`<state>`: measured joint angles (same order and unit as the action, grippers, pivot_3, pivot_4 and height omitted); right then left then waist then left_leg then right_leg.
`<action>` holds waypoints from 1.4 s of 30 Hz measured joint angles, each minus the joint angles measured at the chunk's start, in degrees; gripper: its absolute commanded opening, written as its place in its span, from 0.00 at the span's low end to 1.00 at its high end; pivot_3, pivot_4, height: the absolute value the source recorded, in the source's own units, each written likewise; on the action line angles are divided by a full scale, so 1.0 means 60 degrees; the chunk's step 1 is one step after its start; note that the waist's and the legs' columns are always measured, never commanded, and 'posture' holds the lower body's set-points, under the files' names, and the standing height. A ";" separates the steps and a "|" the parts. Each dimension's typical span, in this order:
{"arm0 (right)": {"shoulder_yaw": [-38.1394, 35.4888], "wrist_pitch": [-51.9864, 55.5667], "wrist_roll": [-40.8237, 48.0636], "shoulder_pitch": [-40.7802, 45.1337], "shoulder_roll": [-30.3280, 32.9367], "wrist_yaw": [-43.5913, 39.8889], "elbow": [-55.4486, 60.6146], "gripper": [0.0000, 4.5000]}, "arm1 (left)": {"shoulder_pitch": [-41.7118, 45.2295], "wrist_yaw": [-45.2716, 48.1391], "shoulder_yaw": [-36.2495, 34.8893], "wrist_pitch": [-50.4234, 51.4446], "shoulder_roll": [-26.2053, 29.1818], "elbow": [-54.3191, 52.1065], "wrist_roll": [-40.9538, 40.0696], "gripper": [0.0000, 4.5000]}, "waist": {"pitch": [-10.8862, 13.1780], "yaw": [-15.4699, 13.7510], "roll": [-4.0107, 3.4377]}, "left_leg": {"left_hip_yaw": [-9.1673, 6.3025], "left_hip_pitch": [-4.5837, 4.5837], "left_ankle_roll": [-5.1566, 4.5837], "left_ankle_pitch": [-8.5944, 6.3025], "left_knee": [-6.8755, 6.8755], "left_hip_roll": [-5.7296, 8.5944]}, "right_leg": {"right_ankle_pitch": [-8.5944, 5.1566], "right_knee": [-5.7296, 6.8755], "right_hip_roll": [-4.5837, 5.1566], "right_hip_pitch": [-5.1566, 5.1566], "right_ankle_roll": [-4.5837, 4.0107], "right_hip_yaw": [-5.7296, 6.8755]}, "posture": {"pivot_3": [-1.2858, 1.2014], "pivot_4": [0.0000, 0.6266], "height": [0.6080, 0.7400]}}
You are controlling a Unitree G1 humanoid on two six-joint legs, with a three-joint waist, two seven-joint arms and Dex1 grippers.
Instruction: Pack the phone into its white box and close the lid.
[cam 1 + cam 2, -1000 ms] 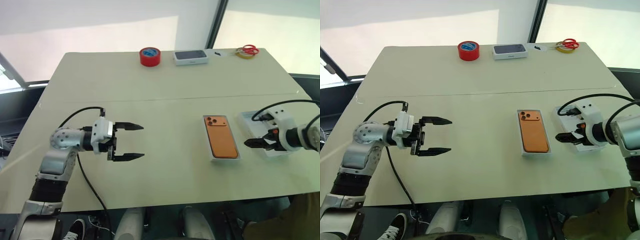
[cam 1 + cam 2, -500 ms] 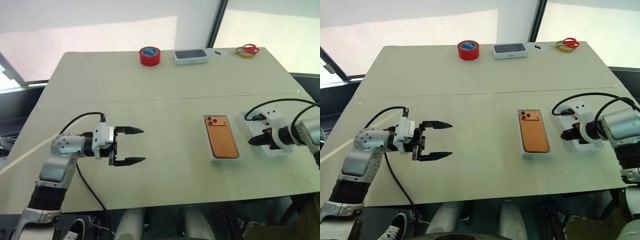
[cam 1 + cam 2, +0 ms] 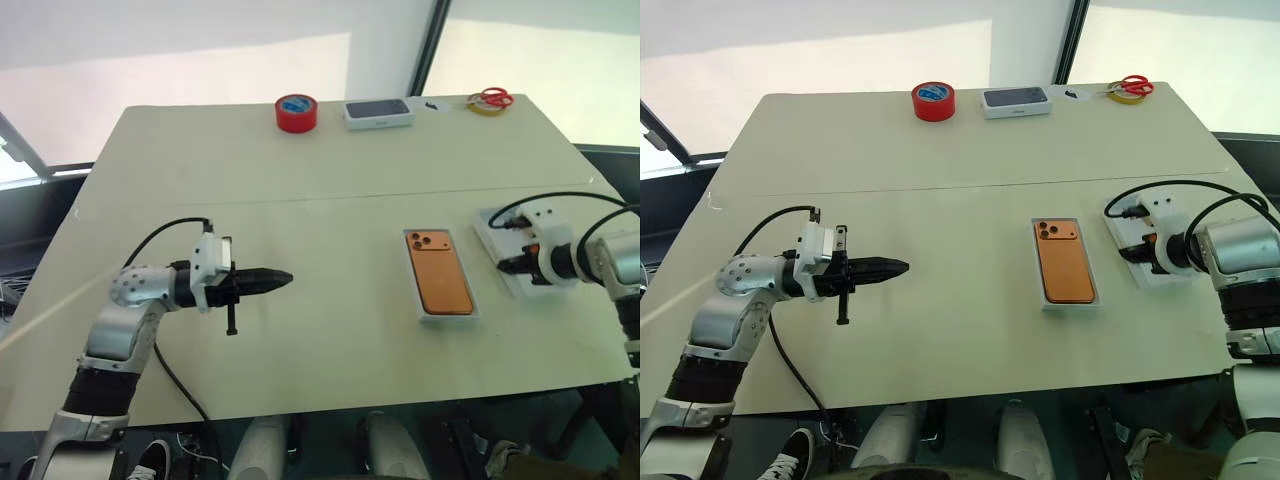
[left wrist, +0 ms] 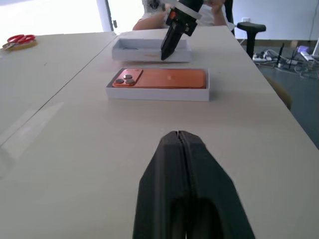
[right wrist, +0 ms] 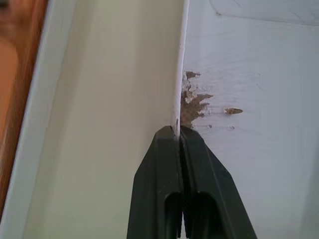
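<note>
Phone [image 3: 444, 272] already in box [image 3: 421, 300], mid-desk, long axis near-far. Lid [image 3: 498, 243] just right of box, inside up. R tool [image 3: 517, 264] pinching lid's left wall; nearer arm. L tool [image 3: 275, 279] pressed together, empty, well left.

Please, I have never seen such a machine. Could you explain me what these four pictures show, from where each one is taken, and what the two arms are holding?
It is a humanoid robot with two arms, standing at a table. Two pictures come from cameras in its head, looking down. The other two come from cameras on its wrists, looking along the black fingers.

On the table, the orange phone already lies in its white box. Beside it lies the lid, inside facing up. At the far edge are red tape, a box with a dark top and scissors.

The left gripper is shut and holds nothing. The right gripper is shut on the lid's thin wall.
</note>
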<state>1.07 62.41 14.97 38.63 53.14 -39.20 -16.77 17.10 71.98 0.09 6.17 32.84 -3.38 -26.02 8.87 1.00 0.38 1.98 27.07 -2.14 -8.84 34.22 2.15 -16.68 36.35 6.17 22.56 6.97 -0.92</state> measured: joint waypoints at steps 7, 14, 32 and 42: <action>-0.3433 -0.0041 0.2298 0.0115 -0.2934 0.0909 0.2164 0.00 | 0.0126 -0.1255 0.0170 0.0128 -0.0856 0.0089 0.0247 0.01 | 0.0000 -0.0072 0.0002 | -0.0015 -0.0002 -0.0022 0.0015 0.0001 -0.0016 | 0.0009 0.0013 -0.0019 -0.0015 0.0017 0.0017 | 0.52 0.24 0.98; -0.6602 0.4663 0.7477 -0.1404 -0.6260 0.2625 0.5095 0.00 | 0.0126 -0.2519 0.0506 0.0386 -0.1602 0.0056 0.0593 0.01 | -0.0002 -0.0224 0.0006 | -0.0026 -0.0009 0.0000 0.0002 0.0016 -0.0005 | 0.0007 0.0081 0.0000 -0.0011 0.0014 0.0033 | 0.52 0.24 0.98; -0.2681 0.2886 1.4991 -0.3416 -0.1983 0.5341 0.2428 0.00 | 0.2117 -0.3145 0.2108 -0.0091 -0.3813 0.2522 0.1728 0.01 | 0.0019 -0.0055 0.0013 | 0.0044 -0.0074 -0.0095 0.0005 0.0025 0.0005 | -0.0016 -0.0034 0.0037 -0.0127 -0.0024 0.0026 | 0.52 0.24 0.98; -0.2587 0.2394 1.3490 -0.2786 -0.1796 0.4499 0.0996 0.43 | 0.2567 -0.3235 0.2548 -0.0789 -0.5206 0.4990 0.2398 0.00 | 0.0020 -0.0128 0.0016 | 0.0041 -0.0033 -0.0127 -0.0017 0.0094 0.0005 | -0.0014 -0.0032 0.0040 -0.0124 -0.0021 0.0036 | 0.52 0.24 0.98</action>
<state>-14.45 76.78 95.91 21.92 42.37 -12.21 -10.80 32.50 52.57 15.38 1.43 1.60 26.56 -11.63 8.99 0.23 0.47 2.23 26.87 -2.91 -8.94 34.78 2.18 -16.76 36.16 6.41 21.82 6.85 -0.71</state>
